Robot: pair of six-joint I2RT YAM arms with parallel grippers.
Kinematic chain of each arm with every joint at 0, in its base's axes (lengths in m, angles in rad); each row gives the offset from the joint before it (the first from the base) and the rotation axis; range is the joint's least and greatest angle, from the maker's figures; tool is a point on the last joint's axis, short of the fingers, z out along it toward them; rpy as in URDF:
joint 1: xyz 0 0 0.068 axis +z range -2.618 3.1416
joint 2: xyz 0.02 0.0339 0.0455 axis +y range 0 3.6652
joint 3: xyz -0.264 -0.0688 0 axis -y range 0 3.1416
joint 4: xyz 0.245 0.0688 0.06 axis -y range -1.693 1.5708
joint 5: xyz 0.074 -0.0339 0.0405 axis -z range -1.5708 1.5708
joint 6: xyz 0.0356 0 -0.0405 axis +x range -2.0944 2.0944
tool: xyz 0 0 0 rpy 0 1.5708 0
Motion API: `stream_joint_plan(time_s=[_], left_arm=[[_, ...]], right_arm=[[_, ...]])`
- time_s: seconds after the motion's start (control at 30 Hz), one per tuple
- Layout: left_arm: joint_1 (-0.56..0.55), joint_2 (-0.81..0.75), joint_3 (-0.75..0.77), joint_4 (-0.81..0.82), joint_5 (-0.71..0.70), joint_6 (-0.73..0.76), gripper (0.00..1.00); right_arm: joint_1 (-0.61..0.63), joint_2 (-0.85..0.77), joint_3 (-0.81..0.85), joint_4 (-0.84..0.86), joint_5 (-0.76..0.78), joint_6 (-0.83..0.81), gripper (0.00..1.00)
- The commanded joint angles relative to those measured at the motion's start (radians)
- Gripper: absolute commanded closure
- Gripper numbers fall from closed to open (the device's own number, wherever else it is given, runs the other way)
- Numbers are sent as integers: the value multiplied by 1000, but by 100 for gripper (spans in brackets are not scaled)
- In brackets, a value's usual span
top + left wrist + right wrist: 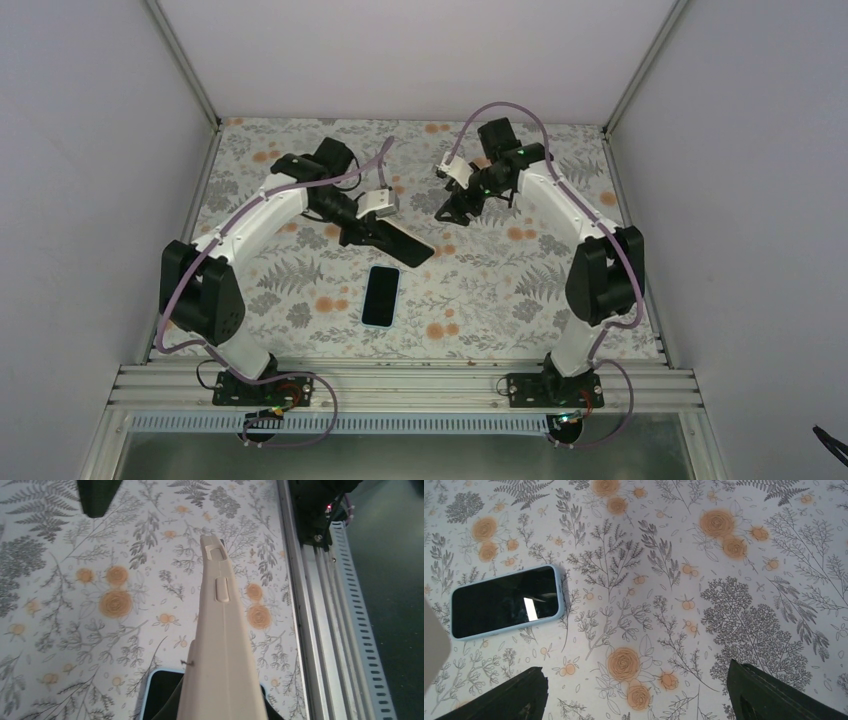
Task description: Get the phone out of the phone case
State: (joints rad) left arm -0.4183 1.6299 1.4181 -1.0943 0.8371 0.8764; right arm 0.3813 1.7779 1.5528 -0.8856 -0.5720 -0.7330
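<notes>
Bright, even light; soft shadows

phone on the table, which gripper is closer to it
Left. The left gripper, holding the phone case, hangs just beyond the far end of the phone; the right gripper, open, is farther off, beyond it and to the right.

Left end effector [372, 229] clamped, right end effector [635, 670] spread.

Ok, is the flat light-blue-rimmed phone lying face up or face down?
Face up: the light-blue-rimmed phone lies flat on the floral table, its dark glass screen showing a glare.
</notes>
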Motion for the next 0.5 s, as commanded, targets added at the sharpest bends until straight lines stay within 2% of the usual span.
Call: stream_joint_plan(time_s=[0.0,0.13,0.3,0.47], left_arm=[[-11,6,32,-16,80,23,98],[-11,9,35,-4,67,17,98],[-11,8,18,18,54,8,98],[-11,23,26,13,65,10,98]], right_arm=[[-2,21,31,20,-5,-12,9],[4,-10,13,-46,-20,-66,9],[4,-173,-105,-103,-64,-143,8],[26,-186,-162,-114,-81,-135,9]])
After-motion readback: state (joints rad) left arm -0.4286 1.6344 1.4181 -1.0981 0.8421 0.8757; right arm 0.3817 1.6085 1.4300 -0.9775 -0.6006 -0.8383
